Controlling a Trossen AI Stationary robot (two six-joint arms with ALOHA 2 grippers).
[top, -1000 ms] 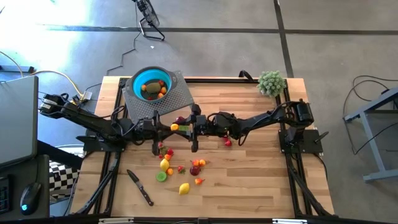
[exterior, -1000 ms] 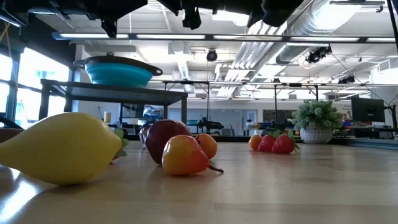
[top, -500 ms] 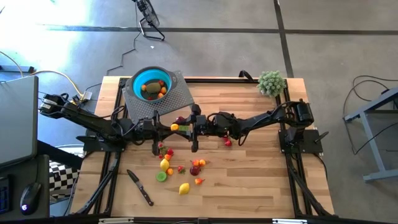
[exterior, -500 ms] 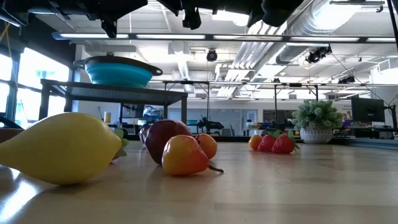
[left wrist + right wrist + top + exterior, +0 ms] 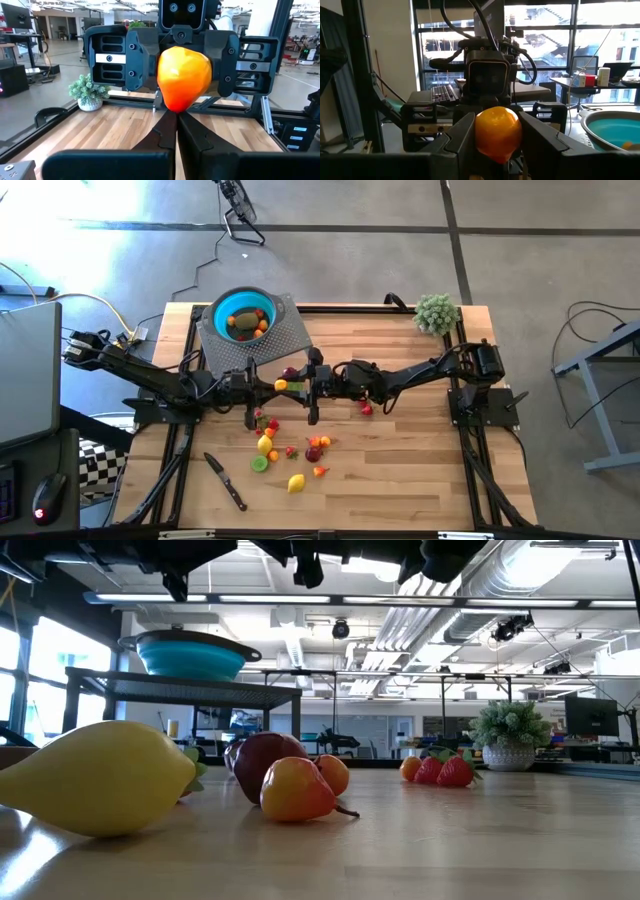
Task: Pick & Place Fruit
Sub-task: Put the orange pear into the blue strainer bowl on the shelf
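Observation:
An orange fruit (image 5: 281, 385) hangs above the middle of the table between my two grippers, which face each other. My right gripper (image 5: 497, 150) is shut on it. My left gripper (image 5: 176, 122) is shut, its fingertips just under the fruit's lower end (image 5: 172, 107). In the high view my left gripper (image 5: 270, 386) comes from the table's left and my right gripper (image 5: 292, 385) from its right. Several small fruits (image 5: 290, 448) lie on the wood near the front. The teal bowl (image 5: 243, 317) holds a few fruits. My right gripper pinches the orange fruit by its two opposite sides (image 5: 481, 134) between its two fingers. The fingers lie level and come from the table's right. The fruit is lifted clear of the table. My left gripper's shut fingertips (image 5: 170, 125) stand at the fruit's underside; whether they touch it I cannot tell.
The bowl stands on a grey rack (image 5: 285, 330) at the far left. A black-handled knife (image 5: 226, 481) lies near the front left. A fuzzy green plant ball (image 5: 437, 312) sits at the far right corner. Two strawberries (image 5: 445, 770) lie right of centre.

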